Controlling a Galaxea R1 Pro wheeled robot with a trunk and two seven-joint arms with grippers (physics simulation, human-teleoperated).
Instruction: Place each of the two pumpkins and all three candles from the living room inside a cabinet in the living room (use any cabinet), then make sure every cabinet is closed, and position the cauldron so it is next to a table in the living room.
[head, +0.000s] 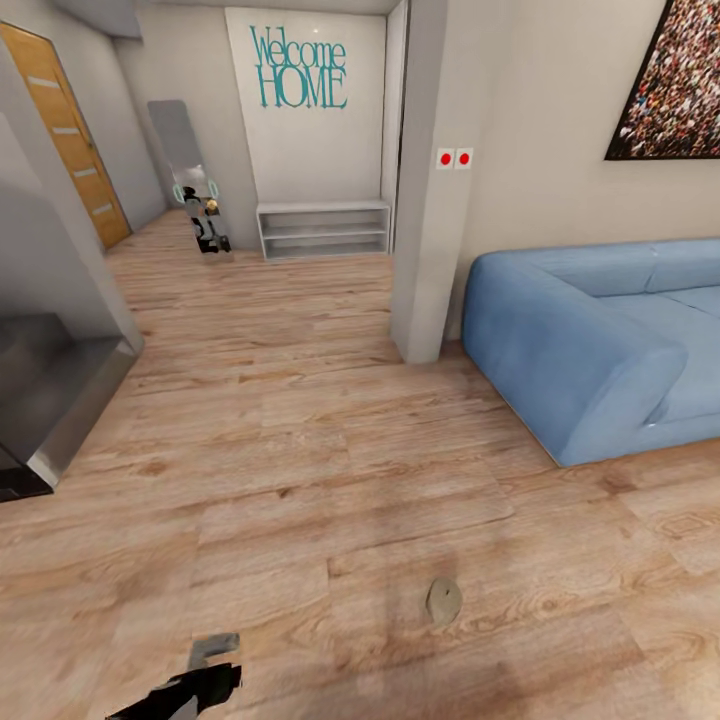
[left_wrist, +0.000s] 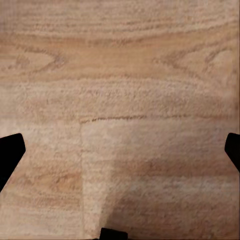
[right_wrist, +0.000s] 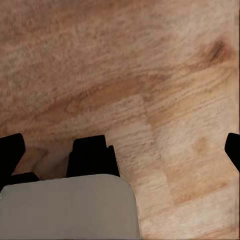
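Observation:
A small pale grey-cream candle lies on the wooden floor in the head view, just ahead of me and a little to the right. Part of my left arm and its gripper pokes in at the bottom left of that view, well left of the candle. In the left wrist view the left gripper is open over bare floorboards, its dark fingertips far apart. The right gripper is also open with nothing between its fingers, hanging over floor and a grey and black part of my own body.
A blue sofa fills the right side, against a wall with a pillar at its left end. A low grey and black unit stands at the left. Far back are a white shelf, a mirror and a wooden door.

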